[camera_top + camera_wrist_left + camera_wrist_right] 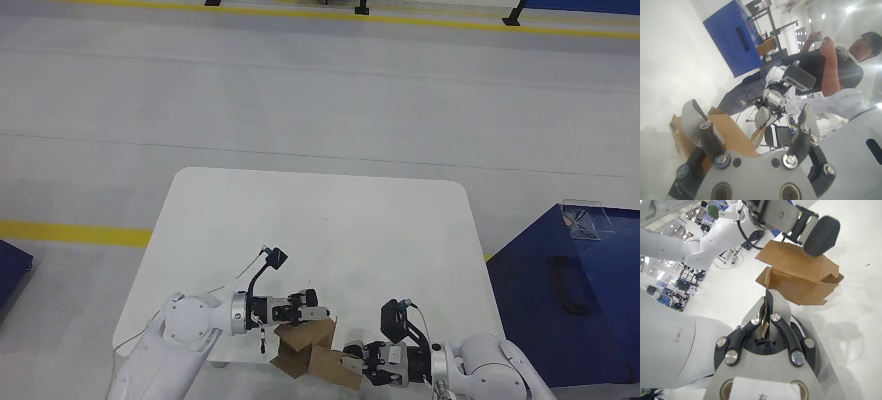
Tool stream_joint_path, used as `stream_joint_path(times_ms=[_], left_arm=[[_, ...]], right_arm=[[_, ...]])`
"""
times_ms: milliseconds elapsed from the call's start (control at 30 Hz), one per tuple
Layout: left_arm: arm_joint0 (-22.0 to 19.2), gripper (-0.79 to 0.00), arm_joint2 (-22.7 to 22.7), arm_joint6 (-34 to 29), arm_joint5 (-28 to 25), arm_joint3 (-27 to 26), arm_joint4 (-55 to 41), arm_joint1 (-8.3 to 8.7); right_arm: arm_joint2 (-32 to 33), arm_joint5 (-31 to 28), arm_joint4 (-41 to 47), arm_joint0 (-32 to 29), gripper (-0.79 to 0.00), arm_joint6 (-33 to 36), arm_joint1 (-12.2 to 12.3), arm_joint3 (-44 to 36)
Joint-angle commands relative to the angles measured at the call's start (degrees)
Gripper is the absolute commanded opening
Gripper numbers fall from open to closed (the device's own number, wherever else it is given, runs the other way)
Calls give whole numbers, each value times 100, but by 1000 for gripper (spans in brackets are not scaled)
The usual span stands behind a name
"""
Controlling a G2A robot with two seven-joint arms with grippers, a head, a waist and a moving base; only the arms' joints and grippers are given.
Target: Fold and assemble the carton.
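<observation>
The room is a wide hall with a grey floor [300,90] crossed by yellow lines [70,233], and a blue cabinet [575,300] stands well apart on the robot's right. The white surface [320,220] reaches away from the robot.

The brown carton [800,281] is half-formed, with its flaps loose. It is held up above the near edge of the surface, between the two arms. Its long axis runs across the robot's front, roughly from one pincer to the other.

The right pincer [769,294] is clamped on a flap at the carton's right end, with the cardboard edge caught between its fingers. The carton therefore lies straight ahead of it, towards the left arm. The left pincer [749,108] is spread wide and grips nothing. It sits at the carton's other end, on the far side, and one dark pad [820,240] lies against the top panel.

Both arms are at the carton, but only the right one has hold of it. The next step probably needs the left pincer to grip the carton and the right to let go. The loose flaps could spring back.
</observation>
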Motion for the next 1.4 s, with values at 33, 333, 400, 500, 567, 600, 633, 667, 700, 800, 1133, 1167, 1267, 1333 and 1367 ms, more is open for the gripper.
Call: stream_joint_path(times_ms=[33,333,400,500,567,600,633,667,700,800,1133,1167,1267,1333,1367], left_arm=[[-83,0,163,-38,134,120,273,-5],[25,0,-115,695,-472,-120,-127,25],[25,0,-115,695,-472,-120,-127,25],[25,0,-115,695,-472,-120,-127,25],[132,0,-270,1018,-500,-193,-400,32],[233,0,-397,1095,-601,-281,-523,53],[344,0,-546,1112,-647,-369,-534,87],[449,0,-728,1113,-624,-453,-457,130],[552,0,-905,1082,-566,-581,-317,175],[902,0,-1395,940,-287,-1179,638,316],[1959,0,-2191,1083,970,-2844,3583,544],[1980,0,-2146,1064,1023,-2873,3669,548],[1921,0,-1921,951,995,-2827,3709,551],[1782,0,-1728,845,1049,-2670,3713,545],[1684,0,-1615,809,1098,-2597,3793,540]], right_arm=[[-9,26,13,2,-785,-23,18,-34],[-22,86,205,-5,-785,-57,41,-48],[-22,86,205,-5,-785,-57,41,-48],[-23,111,226,-7,-785,-98,39,-43],[-3,275,394,26,-785,-345,30,13],[14,358,445,49,-785,-418,30,50],[18,454,510,70,-785,-452,31,85],[20,540,606,101,-785,-466,32,117],[19,622,741,134,-785,-463,33,165],[34,852,1121,284,-785,-334,44,324],[-73,1118,1549,647,-785,-54,63,569],[-103,1144,1550,676,-785,-43,62,575],[-232,1209,1558,775,-785,27,56,607],[-323,1216,1586,852,-785,71,50,648],[-365,1225,1576,894,-785,79,47,671]])
